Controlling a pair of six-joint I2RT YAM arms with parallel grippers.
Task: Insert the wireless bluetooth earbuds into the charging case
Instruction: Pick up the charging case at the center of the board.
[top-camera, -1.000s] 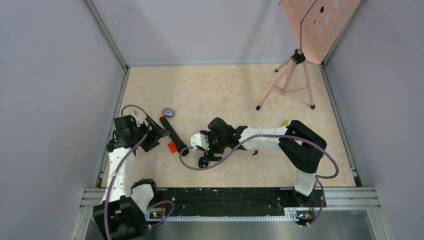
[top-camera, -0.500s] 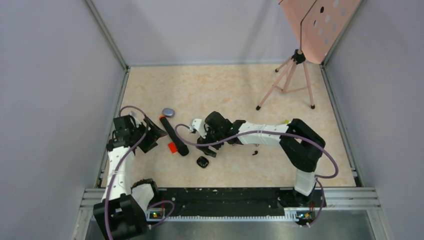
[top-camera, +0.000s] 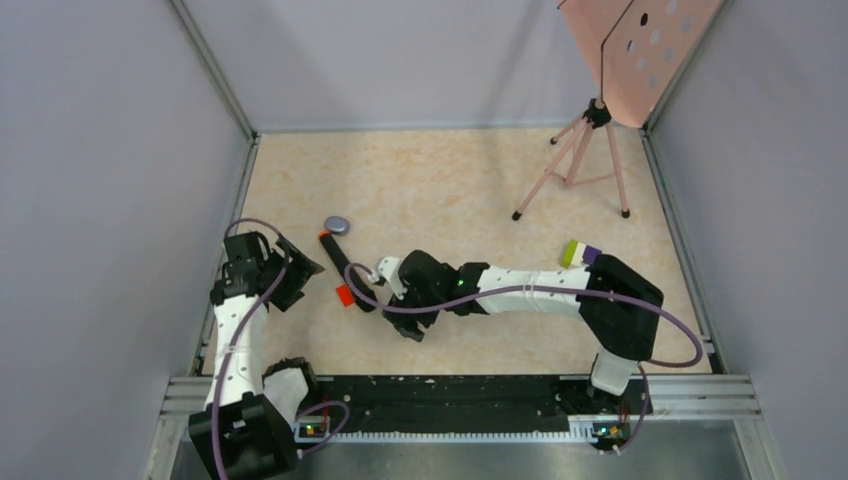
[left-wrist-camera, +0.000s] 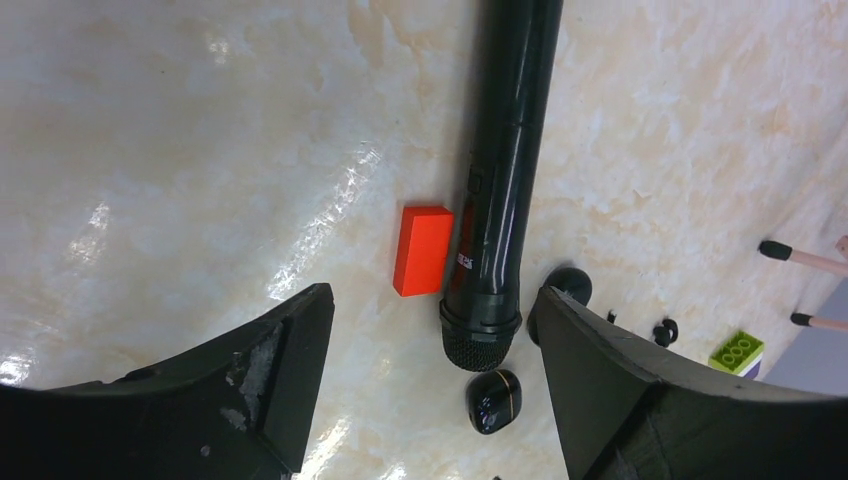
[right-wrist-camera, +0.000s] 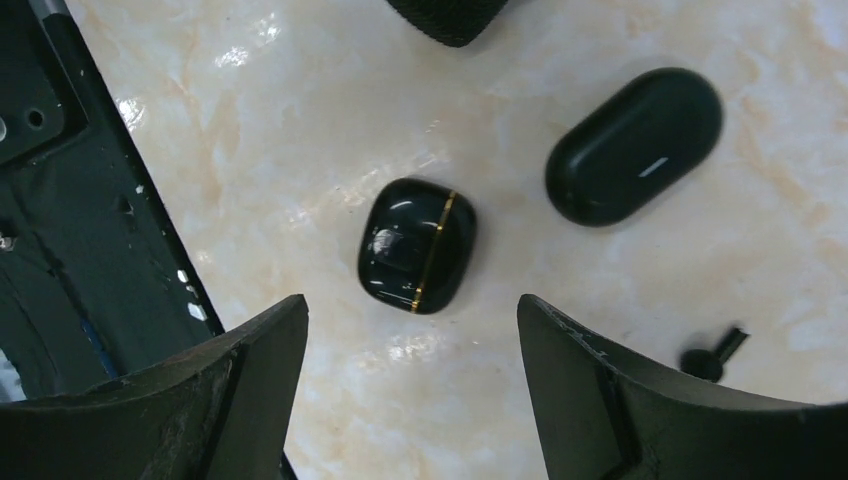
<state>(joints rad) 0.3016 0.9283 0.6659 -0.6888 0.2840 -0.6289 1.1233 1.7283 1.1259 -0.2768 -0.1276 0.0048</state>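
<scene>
A glossy black charging case (right-wrist-camera: 417, 245) with a gold band lies shut on the table, just ahead of my open right gripper (right-wrist-camera: 412, 322), whose fingers stand on either side of it without touching. A matte black oval case (right-wrist-camera: 635, 145) lies beyond it. One tiny black earbud (right-wrist-camera: 712, 355) rests by the right finger. In the left wrist view the gold-banded charging case (left-wrist-camera: 494, 400) lies past the microphone's head, and small black earbuds (left-wrist-camera: 664, 330) lie further off. My left gripper (left-wrist-camera: 432, 322) hangs open and holds nothing. From above, the right gripper (top-camera: 406, 318) covers the case.
A long black microphone (top-camera: 345, 268) with a red piece (top-camera: 344, 295) beside it lies between the two grippers. A grey oval case (top-camera: 337, 224) sits behind it. Green and purple blocks (top-camera: 580, 253) lie by the right arm. A pink tripod (top-camera: 580, 160) stands at the back right.
My right gripper swung toward the near edge, rising a little over the gold-banded case, and its jaws narrowed a little. The left gripper drifted slightly left.
</scene>
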